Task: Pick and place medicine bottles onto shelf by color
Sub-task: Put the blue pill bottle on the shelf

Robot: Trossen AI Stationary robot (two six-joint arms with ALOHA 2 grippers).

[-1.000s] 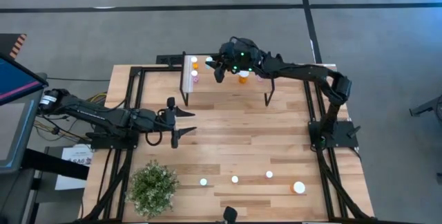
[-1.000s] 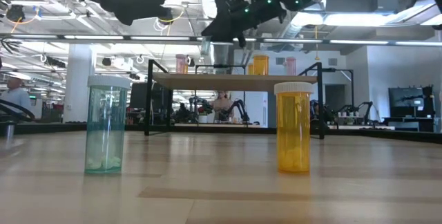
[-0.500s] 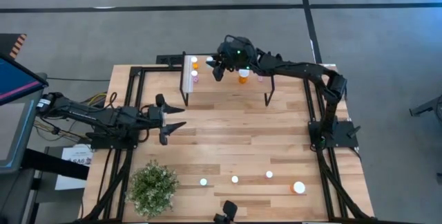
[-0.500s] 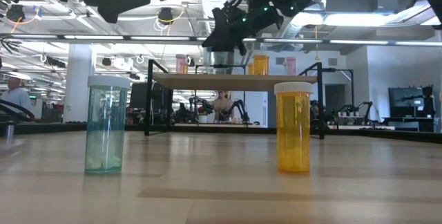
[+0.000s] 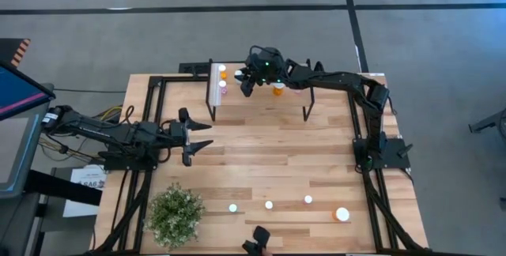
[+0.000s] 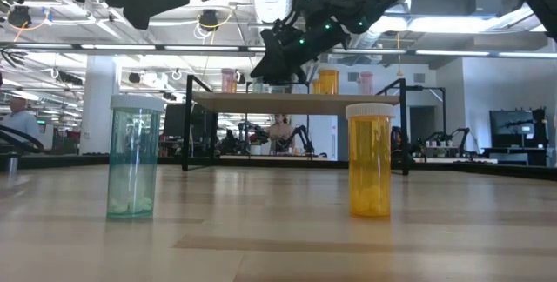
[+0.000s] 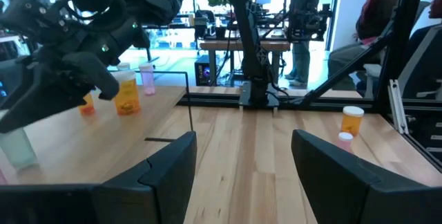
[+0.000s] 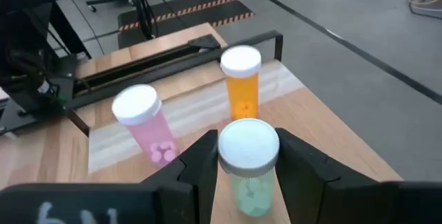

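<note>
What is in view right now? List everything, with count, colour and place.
shelf: one, light wood on black legs, far side of the table
orange shelf bottles: two, white-capped, on the shelf
pink shelf bottles: two, on the shelf
pale green bottle: one, in the right gripper, over the shelf
front-row bottles: four, white caps, near table edge; low view shows one green, one orange
plant: one, green, near left corner
people: at least three, behind the table
left gripper: open, mid-table on the left
right gripper: closed on the green bottle

right claw (image 5: 247, 84) lowered over shelf (image 5: 261, 98), left claw (image 5: 192, 135) pulled back
</note>
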